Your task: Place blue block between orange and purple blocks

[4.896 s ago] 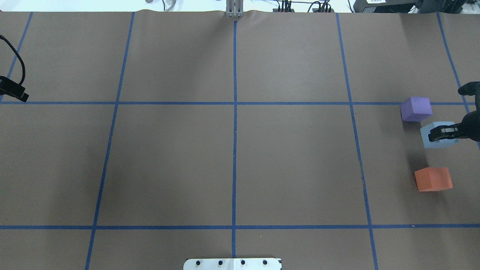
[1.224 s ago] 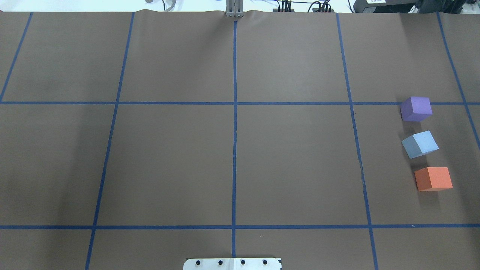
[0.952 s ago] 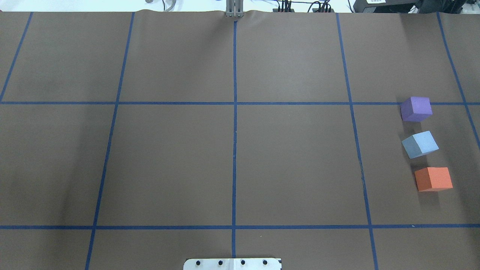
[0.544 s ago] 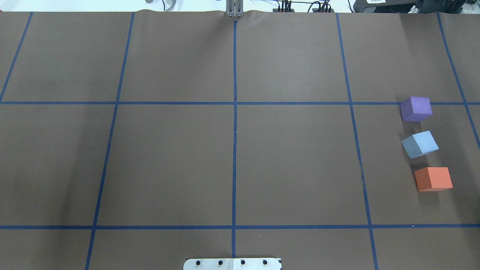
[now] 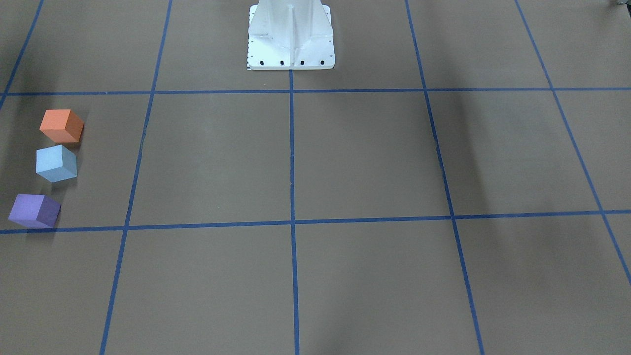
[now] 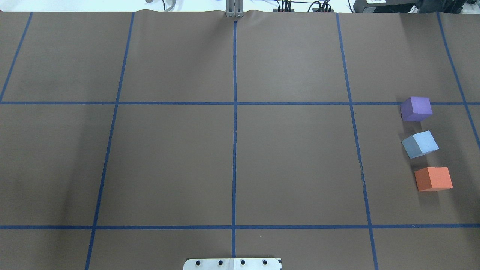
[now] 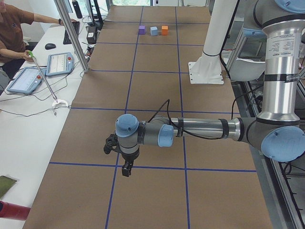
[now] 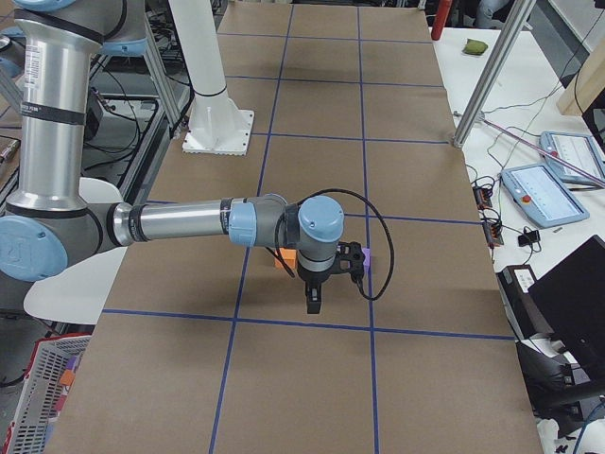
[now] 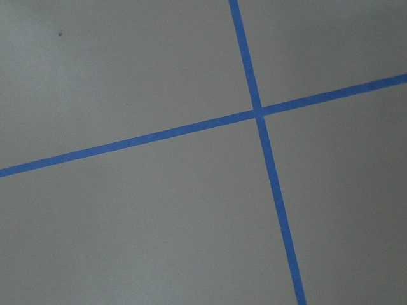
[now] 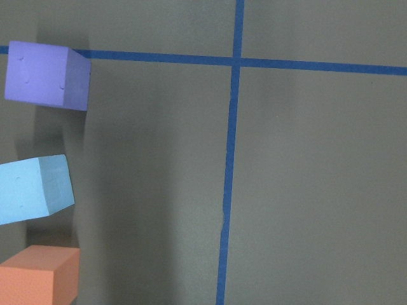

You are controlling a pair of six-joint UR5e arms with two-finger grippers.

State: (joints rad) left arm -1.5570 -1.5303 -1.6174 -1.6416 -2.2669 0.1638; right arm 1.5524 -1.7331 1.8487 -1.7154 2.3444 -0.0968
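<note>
Right end effector (image 8: 315,301) pulled clear of light-blue foam cube (image 6: 420,144) | cube sits apart, between orange foam cube (image 6: 433,179) and purple foam cube (image 6: 416,108) | clench: cannot tell

Left gripper (image 7: 126,170) pointing down, right gripper (image 8: 313,301) likewise

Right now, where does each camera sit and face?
Front-facing: across the table, facing the robot's base.
Overhead: behind the robot, looking forward, down; base edge only.
Exterior left: robot's left table end; left arm near.
Exterior right: opposite end; right arm near.
Left wrist: down on tape cross; no body.
Right wrist: down on blue block; no body.
Shared: front-facing and overhead show blue block between orange block and purple block.
</note>
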